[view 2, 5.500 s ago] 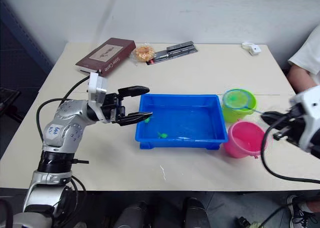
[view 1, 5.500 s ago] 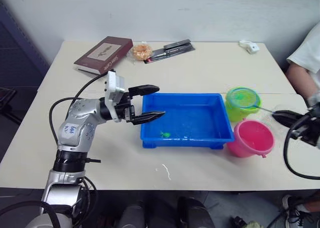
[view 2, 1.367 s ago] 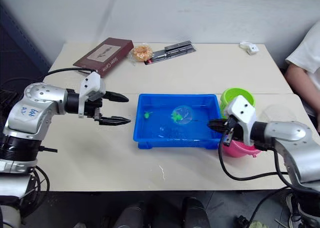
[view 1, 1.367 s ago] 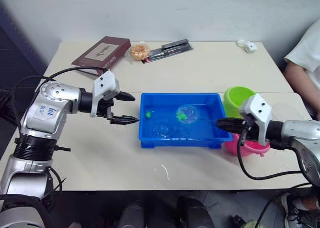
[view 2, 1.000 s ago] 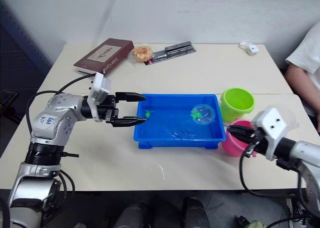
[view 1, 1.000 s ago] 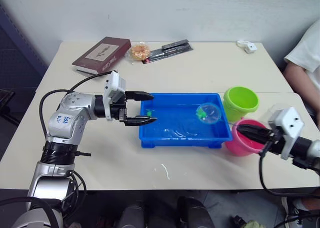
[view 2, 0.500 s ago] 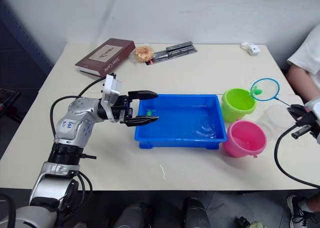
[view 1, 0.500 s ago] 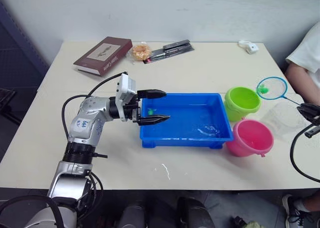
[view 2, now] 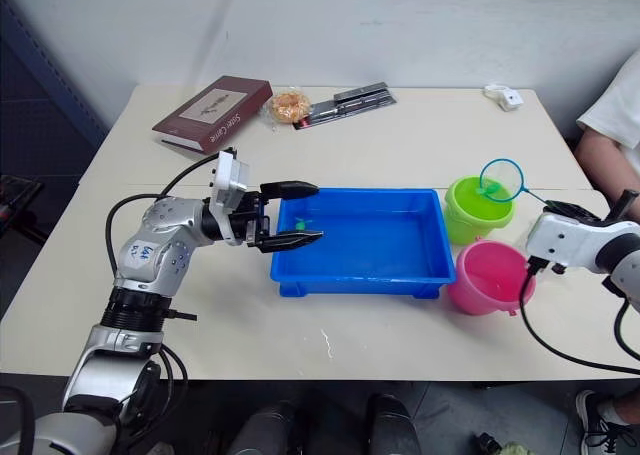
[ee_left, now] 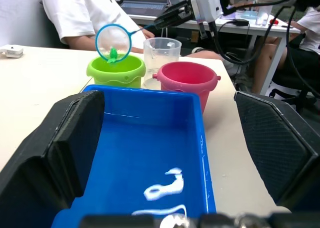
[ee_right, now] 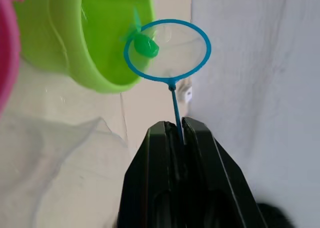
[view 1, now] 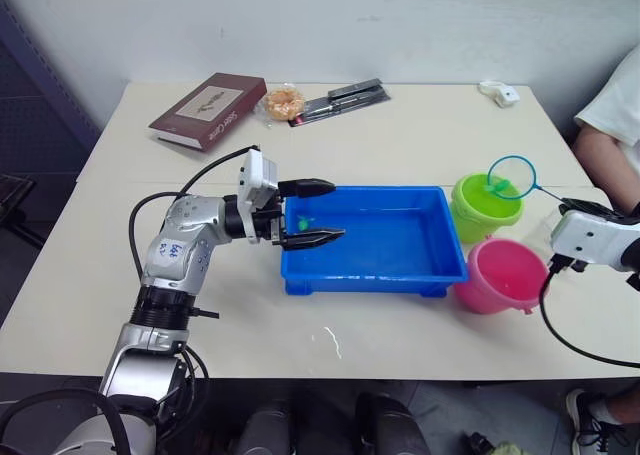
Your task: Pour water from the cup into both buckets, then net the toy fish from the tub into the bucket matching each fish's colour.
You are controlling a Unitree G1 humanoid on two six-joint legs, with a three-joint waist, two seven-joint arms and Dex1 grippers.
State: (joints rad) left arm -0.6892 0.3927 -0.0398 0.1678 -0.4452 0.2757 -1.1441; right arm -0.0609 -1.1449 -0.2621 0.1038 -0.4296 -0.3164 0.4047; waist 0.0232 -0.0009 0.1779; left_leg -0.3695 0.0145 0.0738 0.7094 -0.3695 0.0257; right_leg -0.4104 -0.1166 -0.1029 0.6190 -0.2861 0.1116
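Our right gripper (ee_right: 176, 133) is partly cut off at the table's right edge in the head views; the wrist view shows its two black fingers pressed together on the thin stick of the net (view 1: 511, 176). The hoop, light blue rim with fine clear mesh, hangs tilted over the lime green bucket (view 1: 485, 207), a green fish (ee_right: 146, 46) lying in the mesh. We cannot tell whether the hoop touches the bucket's rim.

The pink bucket (view 1: 499, 275) stands just beside the green one, touching the blue tub (view 1: 375, 273). The clear cup (ee_left: 161, 52) shows behind the buckets in the left wrist view, hard to make out elsewhere.

Our left gripper (view 1: 322, 213) hovers over the tub's left rim, fingers spread apart, holding nothing. One small green fish (view 1: 303, 223) sits in the tub between those fingers. The water is glossy, with white glare.

A person's white sleeve (view 1: 621, 100) is cut off at right.
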